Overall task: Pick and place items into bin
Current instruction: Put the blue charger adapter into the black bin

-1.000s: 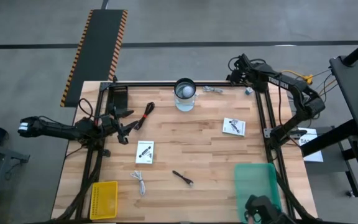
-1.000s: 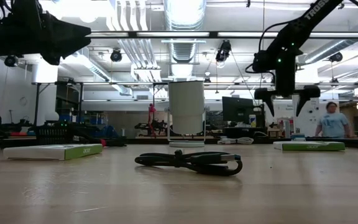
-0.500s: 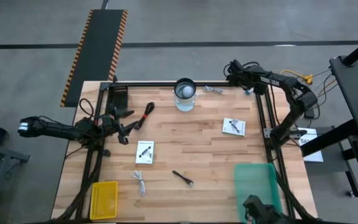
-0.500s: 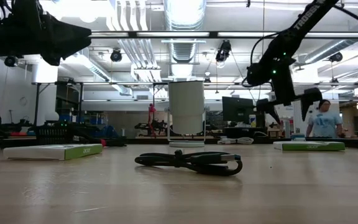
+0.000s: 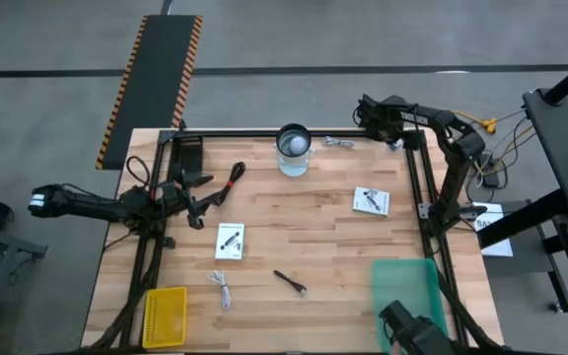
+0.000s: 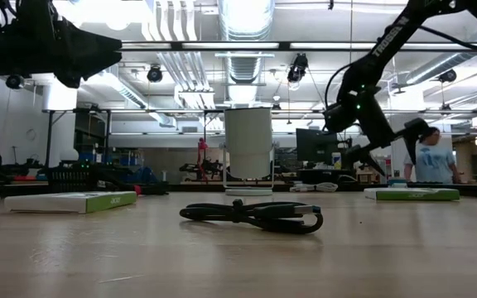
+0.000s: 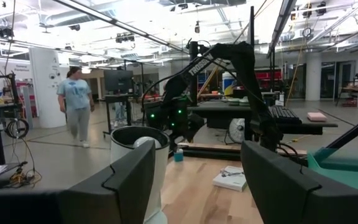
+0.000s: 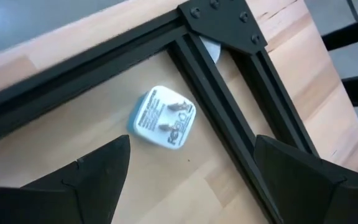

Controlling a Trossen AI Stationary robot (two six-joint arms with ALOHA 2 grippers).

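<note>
Right gripper (image 5: 368,106), jaws wide and empty, has lowered and turned to hover over a white plug adapter (image 8: 162,117) (far right corner); pickup looks next; left gripper (image 5: 200,202), partly open and empty, waits far left; green bin (image 5: 404,289) sits near right.

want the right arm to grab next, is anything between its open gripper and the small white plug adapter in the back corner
Nothing visible. The right gripper hangs open above the small white plug adapter, bare wood between them. The black frame rail runs close beside the adapter and could crowd one finger.
</note>
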